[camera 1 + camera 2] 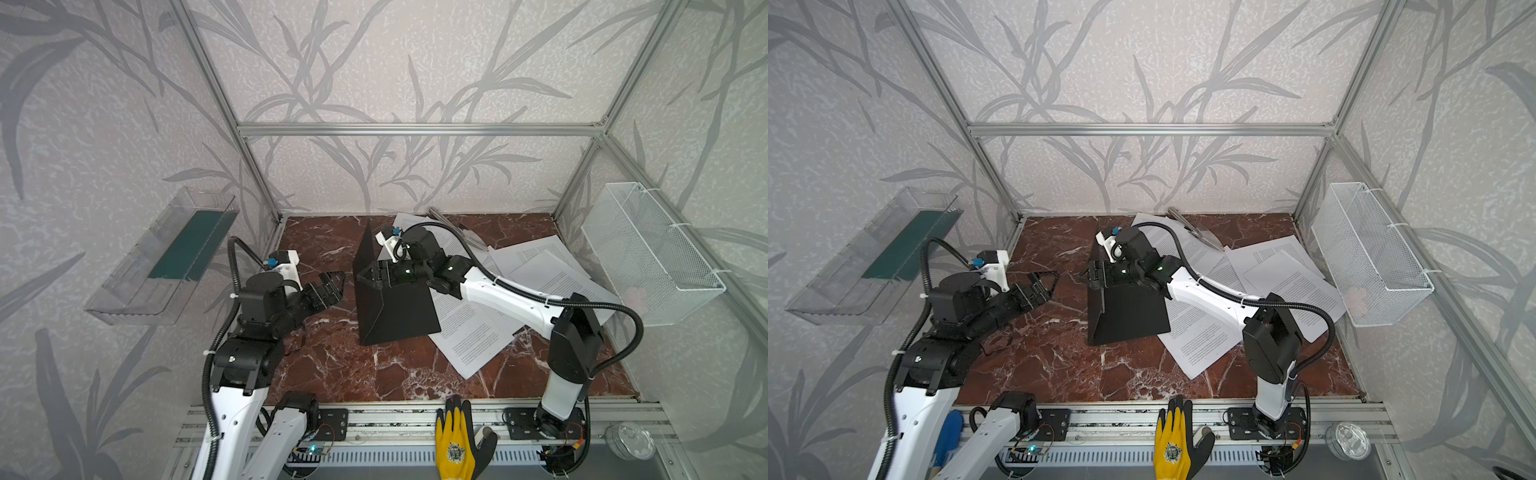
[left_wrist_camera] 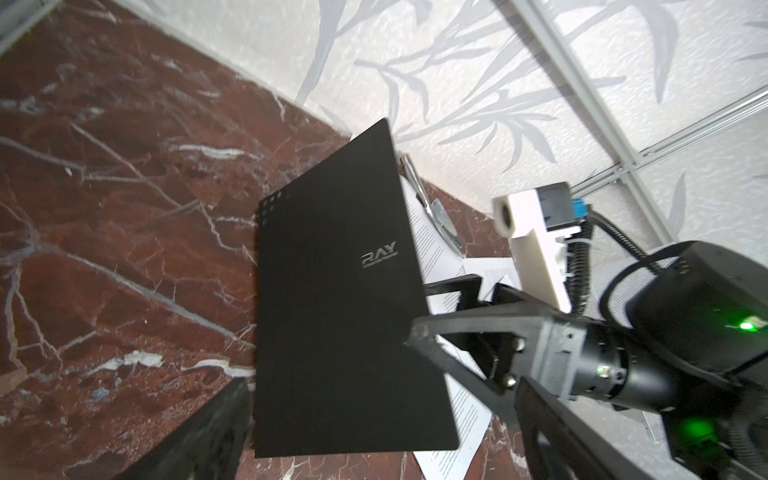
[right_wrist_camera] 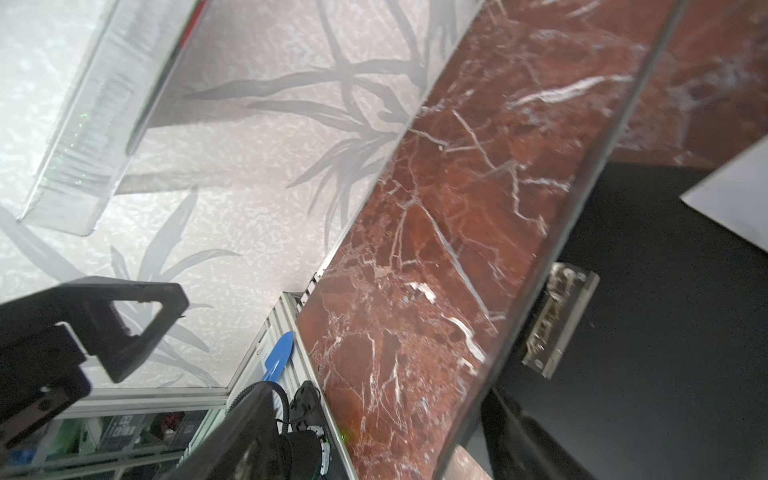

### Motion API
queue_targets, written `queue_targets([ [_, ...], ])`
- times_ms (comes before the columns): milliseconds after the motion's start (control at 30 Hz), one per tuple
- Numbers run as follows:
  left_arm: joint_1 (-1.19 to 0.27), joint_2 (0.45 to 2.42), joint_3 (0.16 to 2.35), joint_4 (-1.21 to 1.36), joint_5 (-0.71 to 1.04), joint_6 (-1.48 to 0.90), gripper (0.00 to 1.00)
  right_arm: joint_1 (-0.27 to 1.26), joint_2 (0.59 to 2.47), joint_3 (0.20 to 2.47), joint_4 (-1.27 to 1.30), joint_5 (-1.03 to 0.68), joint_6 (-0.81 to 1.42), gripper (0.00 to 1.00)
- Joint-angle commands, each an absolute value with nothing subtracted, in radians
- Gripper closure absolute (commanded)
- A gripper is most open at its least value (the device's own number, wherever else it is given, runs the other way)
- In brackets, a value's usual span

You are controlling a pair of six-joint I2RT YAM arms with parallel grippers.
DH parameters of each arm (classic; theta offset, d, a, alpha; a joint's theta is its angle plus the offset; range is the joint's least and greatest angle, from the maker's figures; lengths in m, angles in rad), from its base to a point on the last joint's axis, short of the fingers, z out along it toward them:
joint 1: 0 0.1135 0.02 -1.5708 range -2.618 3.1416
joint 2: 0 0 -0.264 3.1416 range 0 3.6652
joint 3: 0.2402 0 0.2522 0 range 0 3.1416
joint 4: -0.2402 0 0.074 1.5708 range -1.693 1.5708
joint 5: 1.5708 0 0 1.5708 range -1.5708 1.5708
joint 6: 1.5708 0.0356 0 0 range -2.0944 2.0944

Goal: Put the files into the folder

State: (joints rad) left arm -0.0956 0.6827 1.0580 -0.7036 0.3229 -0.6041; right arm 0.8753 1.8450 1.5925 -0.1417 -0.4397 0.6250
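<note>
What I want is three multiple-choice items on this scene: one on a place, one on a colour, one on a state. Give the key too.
1. Where do the paper sheets lie?
A. in the wire basket
B. on the table, right of the folder
C. in the clear wall tray

2. What colour is the glove on the front rail?
A. red
B. yellow and black
C. white

3. How is the left gripper?
A. shut on the folder
B. shut on a sheet
C. open, holding nothing

Key: 1 B, sheets spread beside the folder in both top views; 2 B, yellow back, black fingers; 3 C, jaws apart, clear of the folder.
</note>
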Motion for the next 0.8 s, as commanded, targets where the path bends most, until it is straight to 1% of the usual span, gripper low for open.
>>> queue_targets([
  [0, -0.091, 0.679, 1.19, -0.777, 0.258, -0.57, 0.01, 0.94, 1.969, 1.752, -0.188, -0.483, 0.57, 0.15],
  [133, -0.091, 0.66, 1.303, -0.812, 0.211, -0.572, 0.01, 0.993, 2.146, 1.94, -0.209, -0.524, 0.577, 0.09],
  [200, -0.091, 0.638, 1.324, -0.81, 0.193, -0.581, 0.01, 1.017, 2.26, 2.08, -0.256, -0.529, 0.564, 0.02],
  [233, -0.091, 0.628, 1.33, -0.808, 0.184, -0.588, 0.01, 1.061, 2.321, 2.176, -0.314, -0.513, 0.535, 0.0],
  [300, -0.091, 0.618, 1.337, -0.808, 0.18, -0.592, 0.01, 1.099, 2.47, 2.411, -0.48, -0.455, 0.479, 0.01],
  [367, -0.092, 0.621, 1.338, -0.808, 0.195, -0.597, 0.01, 1.124, 2.65, 2.697, -0.626, -0.444, 0.45, 0.01],
  [433, -0.091, 0.626, 1.324, -0.799, 0.213, -0.602, 0.01, 1.128, 2.793, 2.917, -0.705, -0.452, 0.462, 0.01],
  [467, -0.091, 0.63, 1.316, -0.796, 0.221, -0.606, 0.01, 1.125, 2.843, 2.998, -0.734, -0.449, 0.463, 0.01],
  [500, -0.091, 0.634, 1.308, -0.794, 0.226, -0.607, 0.01, 1.118, 2.861, 3.029, -0.753, -0.445, 0.464, 0.01],
  [533, -0.091, 0.637, 1.298, -0.793, 0.232, -0.607, 0.01, 1.112, 2.856, 3.018, -0.763, -0.441, 0.458, 0.01],
  [600, -0.091, 0.642, 1.277, -0.794, 0.248, -0.605, 0.01, 1.098, 2.786, 2.898, -0.757, -0.434, 0.435, 0.01],
  [700, -0.092, 0.644, 1.21, -0.787, 0.275, -0.606, 0.01, 1.077, 2.589, 2.565, -0.652, -0.414, 0.396, 0.02],
  [767, -0.092, 0.646, 1.137, -0.773, 0.301, -0.618, 0.01, 1.058, 2.437, 2.311, -0.548, -0.36, 0.382, 0.02],
])
